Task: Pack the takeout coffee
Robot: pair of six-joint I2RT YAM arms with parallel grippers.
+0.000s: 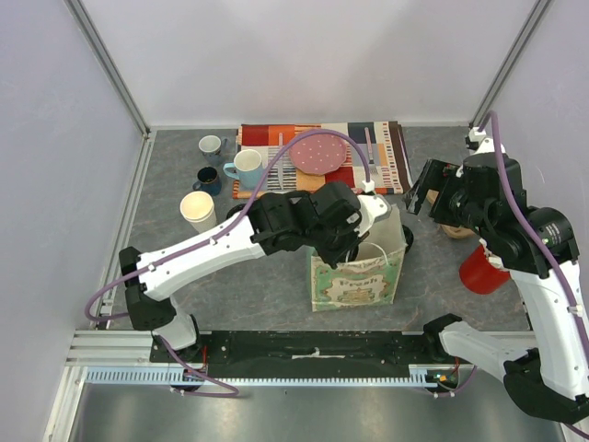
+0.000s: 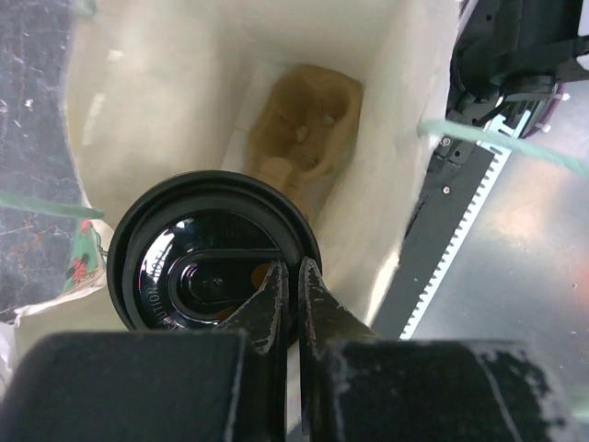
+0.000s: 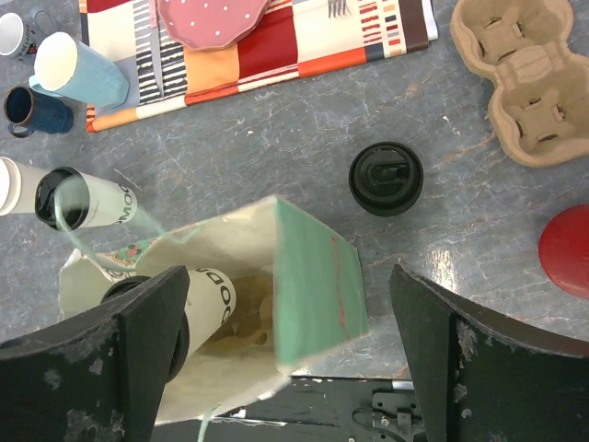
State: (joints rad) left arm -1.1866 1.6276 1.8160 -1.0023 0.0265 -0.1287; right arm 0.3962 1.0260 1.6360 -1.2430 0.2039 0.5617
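While the left gripper (image 2: 294, 267) reaches down into the mouth of the paper bag (image 1: 354, 287), its fingers stand almost together, pinched on the rim of the black lid (image 2: 202, 267) that caps a cream paper cup (image 3: 210, 299). That cup stands upright inside the bag, close against one wall, and its dark printed mark shows in the right wrist view. Deeper in the bag lies a brown moulded cardboard insert (image 2: 308, 129).

The right gripper (image 3: 288, 270) hangs to the right of the bag with its fingers spread wide and nothing between them.

Just outside the bag on the grey table (image 1: 267, 295) stands a second printed cup (image 3: 97, 204) with a dark top. An open cream cup (image 1: 197, 210) stands right beside it. A loose lid (image 3: 386, 178) lies flat on the table on the bag's other side, near a moulded cup carrier (image 3: 520, 74) and a red container (image 3: 566, 249).

Toward the back, a light blue mug (image 3: 78, 74), a navy mug (image 3: 32, 109) and a white mug (image 3: 11, 35) sit beside a striped placemat (image 3: 276, 46) bearing a pink dotted plate (image 3: 207, 18).
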